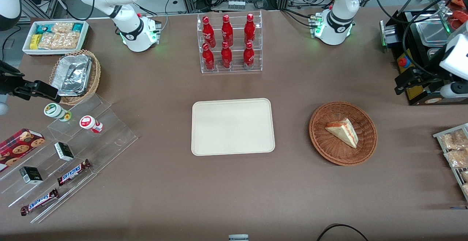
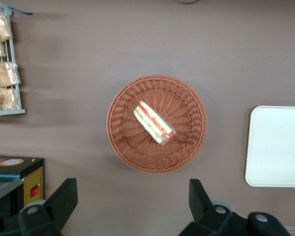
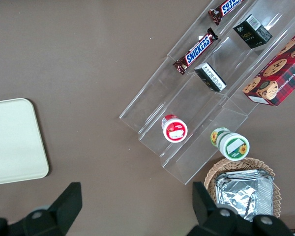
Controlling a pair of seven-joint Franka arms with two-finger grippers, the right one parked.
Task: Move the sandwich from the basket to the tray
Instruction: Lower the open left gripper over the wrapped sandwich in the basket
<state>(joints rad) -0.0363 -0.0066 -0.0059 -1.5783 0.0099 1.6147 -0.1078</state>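
Observation:
The sandwich [image 1: 342,132] [image 2: 155,122], a pale triangular wedge with red and green filling, lies in the round reddish-brown wicker basket [image 1: 321,138] [image 2: 123,132]. The cream tray [image 1: 233,126] [image 2: 278,146] sits flat and bare beside the basket, toward the parked arm's end. My gripper [image 1: 399,84] [image 2: 132,196] hangs open well above the table. It is farther from the front camera than the basket and toward the working arm's end. Nothing is between its fingers [image 2: 64,196], and bare table shows under them.
A clear rack of red bottles [image 1: 229,43] stands farther back than the tray. A black machine [image 1: 420,47] and a wire rack of snack packets [image 1: 455,149] are at the working arm's end. A stepped acrylic stand [image 1: 91,142], a tan foil basket [image 1: 75,76] and a white bin [image 1: 56,36] are at the parked arm's end.

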